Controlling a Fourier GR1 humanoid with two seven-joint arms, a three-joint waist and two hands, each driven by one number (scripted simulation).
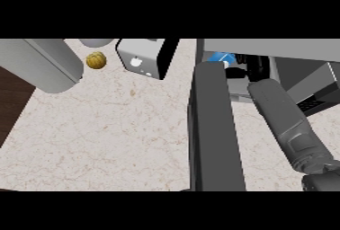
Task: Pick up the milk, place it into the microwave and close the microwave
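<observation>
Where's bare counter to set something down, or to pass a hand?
The broad counter left of the open microwave door, below the yellow-brown ball and silver appliance, is bare. Crowded: inside the microwave, where the right forearm reaches by the milk.

We see a pale veined marble counter (113, 134) filling the middle, with dark brown wood (13, 103) at nine o'clock and a silver appliance (140, 56) toward twelve.

One microwave (212, 126), one milk carton (220, 57) (blue-marked), one yellow ball (96, 60)
</observation>
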